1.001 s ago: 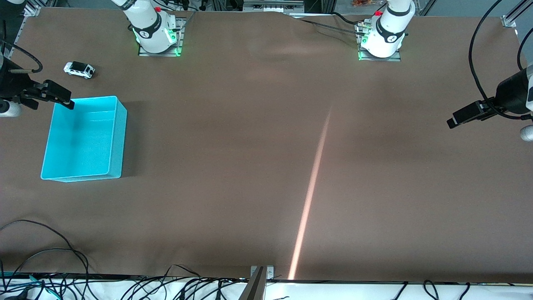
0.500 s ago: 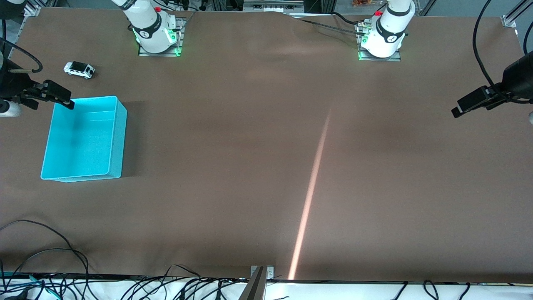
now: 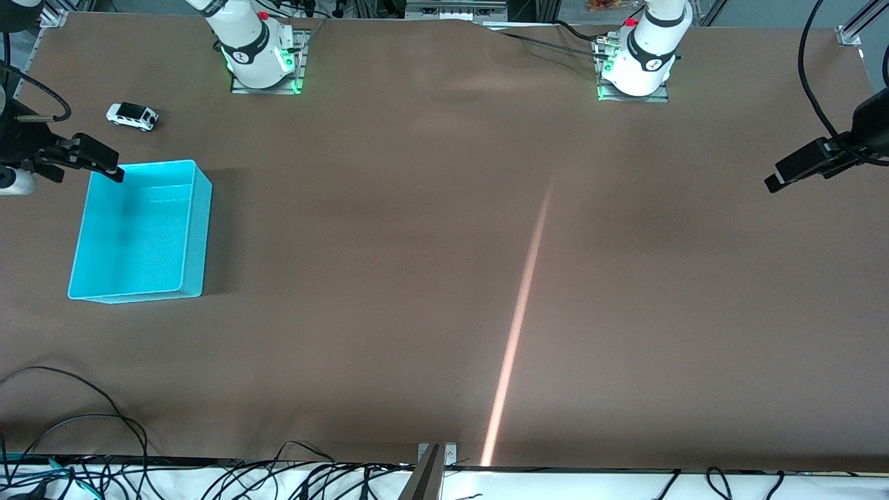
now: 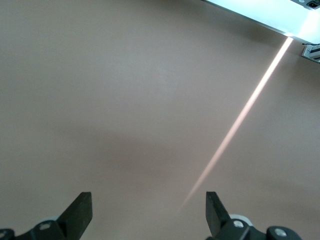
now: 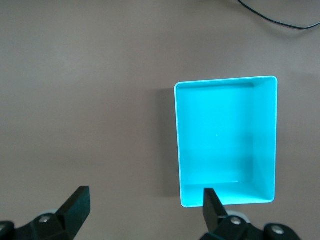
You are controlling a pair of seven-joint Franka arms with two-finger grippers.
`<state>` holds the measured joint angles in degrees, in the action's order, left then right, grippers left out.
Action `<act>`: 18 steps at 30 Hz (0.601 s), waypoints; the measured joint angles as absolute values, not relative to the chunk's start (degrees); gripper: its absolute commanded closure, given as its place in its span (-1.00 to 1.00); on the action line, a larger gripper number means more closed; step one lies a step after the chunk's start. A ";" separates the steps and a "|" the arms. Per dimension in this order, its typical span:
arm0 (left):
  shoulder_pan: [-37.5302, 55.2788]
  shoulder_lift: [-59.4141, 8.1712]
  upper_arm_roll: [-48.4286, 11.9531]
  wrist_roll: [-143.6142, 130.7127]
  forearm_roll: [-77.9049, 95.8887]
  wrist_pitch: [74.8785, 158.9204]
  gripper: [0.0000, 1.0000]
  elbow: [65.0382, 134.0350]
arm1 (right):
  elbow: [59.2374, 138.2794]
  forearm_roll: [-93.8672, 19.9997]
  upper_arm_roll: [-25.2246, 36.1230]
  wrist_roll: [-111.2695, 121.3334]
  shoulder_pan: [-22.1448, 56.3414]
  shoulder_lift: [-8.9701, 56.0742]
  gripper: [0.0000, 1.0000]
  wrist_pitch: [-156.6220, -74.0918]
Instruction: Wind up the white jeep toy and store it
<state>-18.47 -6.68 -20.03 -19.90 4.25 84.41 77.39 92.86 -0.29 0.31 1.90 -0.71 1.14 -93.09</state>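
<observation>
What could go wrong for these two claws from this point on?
The white jeep toy is tiny, so the open right claw, now over the cyan bin's corner, might pinch it badly or knock it away. The open left claw hangs over bare table at the left arm's end, so winding needs a long reach.

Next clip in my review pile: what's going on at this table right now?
Nothing is being handled yet. The white jeep toy sits untouched on the table, farther from the front camera than the empty cyan bin, both at the right arm's end. The right hand hangs open over the bin's rim, near the jeep. The left hand is open too, over bare table at its own end, holding nothing.
</observation>
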 measured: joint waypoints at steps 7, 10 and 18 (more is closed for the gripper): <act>-18.50 -6.63 -19.95 -19.90 4.25 84.58 -1.00 77.25 | 92.86 -0.29 0.32 1.90 -0.71 1.14 -1.00 -93.09; -18.50 -6.62 -20.00 -19.90 4.25 84.66 -1.00 77.25 | 92.86 -0.29 0.31 1.90 -0.71 1.14 -1.00 -93.09; -18.50 -6.62 -20.14 -19.90 4.25 84.31 -1.00 77.25 | 92.86 -0.29 0.31 1.90 -0.71 1.14 -1.00 -93.09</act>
